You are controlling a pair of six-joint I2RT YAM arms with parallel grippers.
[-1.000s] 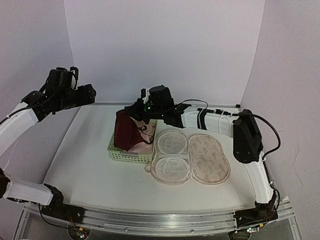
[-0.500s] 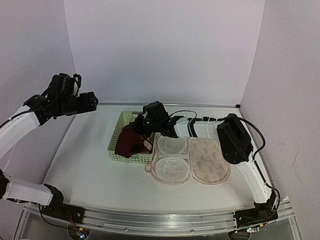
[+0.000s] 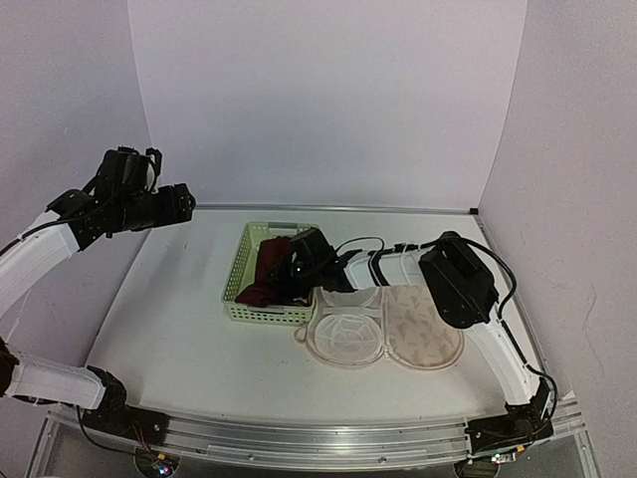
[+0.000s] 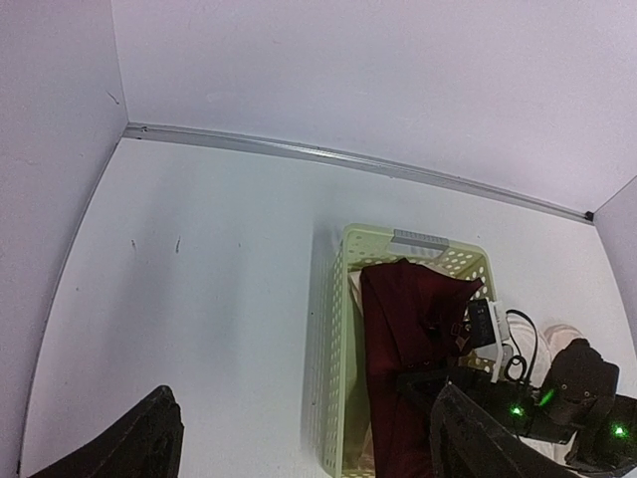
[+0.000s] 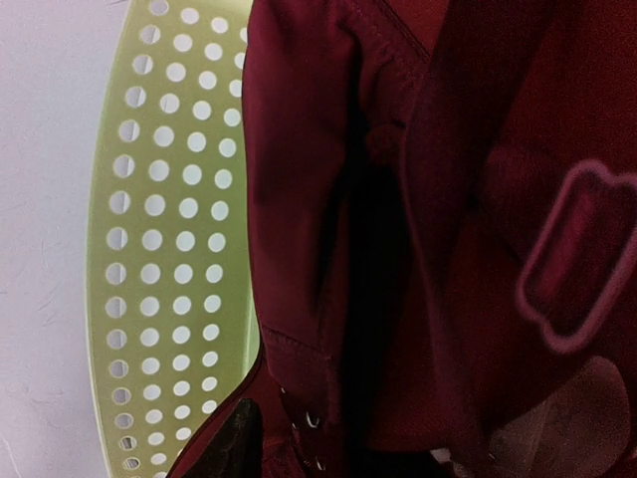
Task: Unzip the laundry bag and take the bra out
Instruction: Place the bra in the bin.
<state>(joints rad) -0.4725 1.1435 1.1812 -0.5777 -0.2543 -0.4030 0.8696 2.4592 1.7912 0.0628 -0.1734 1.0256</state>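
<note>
The dark maroon bra (image 3: 269, 276) lies bunched inside the light-green basket (image 3: 239, 261). It fills the right wrist view (image 5: 418, 199). My right gripper (image 3: 297, 274) is low in the basket and opening to let go of the bra. One dark fingertip (image 5: 239, 438) shows under the fabric; the other is hidden. The laundry bag (image 3: 423, 324) lies open and flat to the right of the basket, its pale mesh inside (image 3: 343, 334) facing up. My left gripper (image 3: 182, 199) is open and empty, raised high at the left. In its wrist view (image 4: 314, 448) it looks down on the basket (image 4: 328, 329) and bra (image 4: 408, 329).
The basket's perforated wall (image 5: 159, 249) is close on the left of the right gripper. The right arm's cable (image 3: 363, 244) loops above the bag. White walls enclose the back and both sides of the table (image 3: 169, 329).
My right gripper has lowered the bra from above the basket's rim down into the basket. The left arm has barely moved.
</note>
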